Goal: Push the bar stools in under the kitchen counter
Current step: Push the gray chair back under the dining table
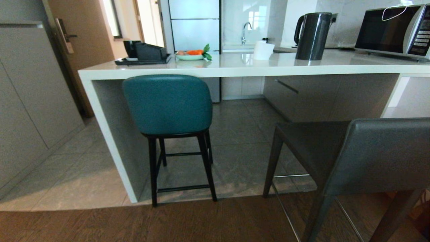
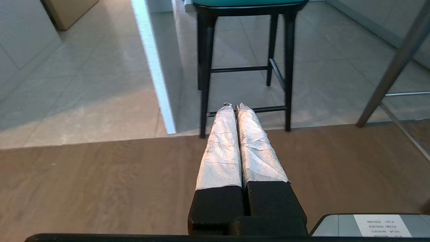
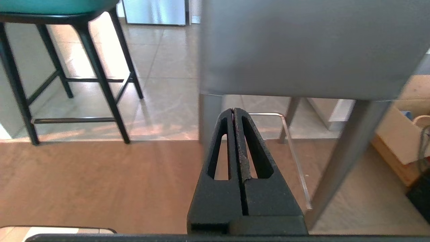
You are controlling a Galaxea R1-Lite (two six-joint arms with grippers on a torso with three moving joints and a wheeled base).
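Grey floor tiles meet brown wood flooring; wooden door behind.

Open floor between the teal stool and the grey stool, running clear back under the counter to the cabinet fronts behind. To the left of the teal stool, only a narrow gap before the counter's white end leg; to the right, the grey stool's back and straight legs standing out over the wood floor, its chrome footrest low between the legs. Bare wood floor ahead of the left gripper up to the teal stool's black legs; the grey stool's back close above and ahead of the right gripper.
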